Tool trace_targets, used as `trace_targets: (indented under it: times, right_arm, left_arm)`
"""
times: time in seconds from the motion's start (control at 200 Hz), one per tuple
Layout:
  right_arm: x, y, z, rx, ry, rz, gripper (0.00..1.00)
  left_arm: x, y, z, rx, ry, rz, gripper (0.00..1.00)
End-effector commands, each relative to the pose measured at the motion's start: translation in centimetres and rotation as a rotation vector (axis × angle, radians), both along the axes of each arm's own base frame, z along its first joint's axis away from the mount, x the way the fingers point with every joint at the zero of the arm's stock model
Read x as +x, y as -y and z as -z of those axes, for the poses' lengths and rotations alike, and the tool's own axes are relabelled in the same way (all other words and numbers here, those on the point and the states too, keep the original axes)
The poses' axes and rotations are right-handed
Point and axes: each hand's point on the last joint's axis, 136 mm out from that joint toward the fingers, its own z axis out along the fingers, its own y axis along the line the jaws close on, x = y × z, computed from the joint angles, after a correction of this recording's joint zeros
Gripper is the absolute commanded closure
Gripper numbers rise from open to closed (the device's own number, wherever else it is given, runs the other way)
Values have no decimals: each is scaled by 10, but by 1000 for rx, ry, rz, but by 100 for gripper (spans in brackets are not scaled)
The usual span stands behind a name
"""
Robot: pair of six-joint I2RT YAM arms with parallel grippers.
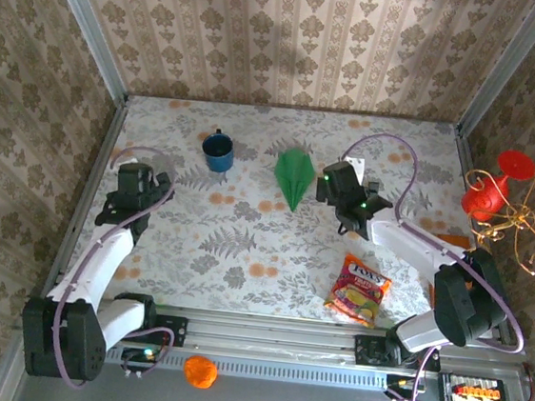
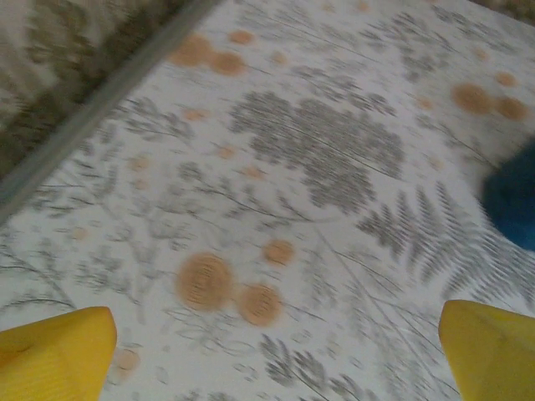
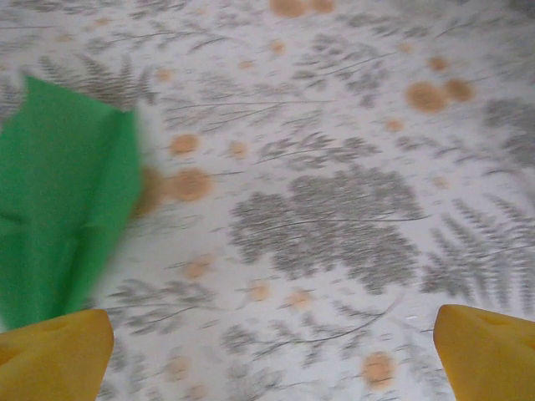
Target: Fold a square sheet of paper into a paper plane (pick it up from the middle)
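A slim, pointed dart-shaped paper plane (image 1: 294,175) of bright-green paper lies flat on the table (image 1: 244,246), which is covered by a white cloth printed with grey ferns and orange blossoms. The plane is just to the right of a small round dark-blue mug (image 1: 219,151), close to it but not touching. Its broad tail is level with the mug and its sharp tip points toward the near edge. A long ridge runs down its middle.

The right claw (image 1: 338,183) hangs over the cloth on the far side of the plane from the mug, just beside the paper. In the right wrist view its yellow fingertips (image 3: 52,355) are spread wide, grasping nothing. The plane (image 3: 63,209) reaches the lower left of that view, just above the left-hand fingertip, and only bare cloth lies between the two tips. Whether the paper brushes that fingertip cannot be told.

The left claw (image 1: 138,183) is to the left of the mug and somewhat nearer the front edge, well apart from it. In the left wrist view its yellow fingertips (image 2: 54,355) are equally spread and empty, and a blurred blue edge of the mug (image 2: 512,205) shows at the right.

A red and yellow crinkled snack packet (image 1: 359,290) lies well to the right of the mug, close to the front edge.
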Motion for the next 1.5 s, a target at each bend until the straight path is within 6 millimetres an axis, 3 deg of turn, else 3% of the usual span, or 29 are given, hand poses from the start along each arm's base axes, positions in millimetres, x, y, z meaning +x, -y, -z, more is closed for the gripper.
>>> trace_targets:
  times: [0.0, 0.195, 0.35, 0.55, 0.765, 0.84, 0.89, 1.0, 1.36, 1.495]
  right_arm:
    - [6, 35, -32, -138, 193, 133, 0]
    - [-10, 78, -24, -269, 234, 218, 0]
    - [-17, 111, -24, -160, 238, 218, 0]
    - [-19, 129, -5, -144, 271, 176, 0]
    - [-10, 122, 3, -108, 384, 90, 0]
    - [-7, 119, 10, -83, 384, 55, 0]
    - [-7, 117, 25, -76, 367, 33, 0]
    - [-7, 117, 31, -35, 384, 2, 0]
    - [5, 113, 48, 17, 325, -63, 0]
    - [11, 126, 51, 64, 291, -20, 0]
  left_arm:
    - [15, -20, -23, 131, 147, -39, 0]
    - [20, -27, -13, 281, 208, -20, 0]
    - [26, -30, 2, 337, 167, 15, 0]
    - [40, -19, 22, 339, 188, 107, 0]
    - [45, -7, 25, 321, 232, 201, 0]
    - [48, 2, 24, 292, 265, 257, 0]
    - [49, 10, 23, 273, 295, 296, 0]
    - [52, 27, 24, 253, 347, 382, 0]
    - [70, 25, 50, 260, 298, 367, 0]
    - [77, 27, 52, 321, 239, 339, 0]
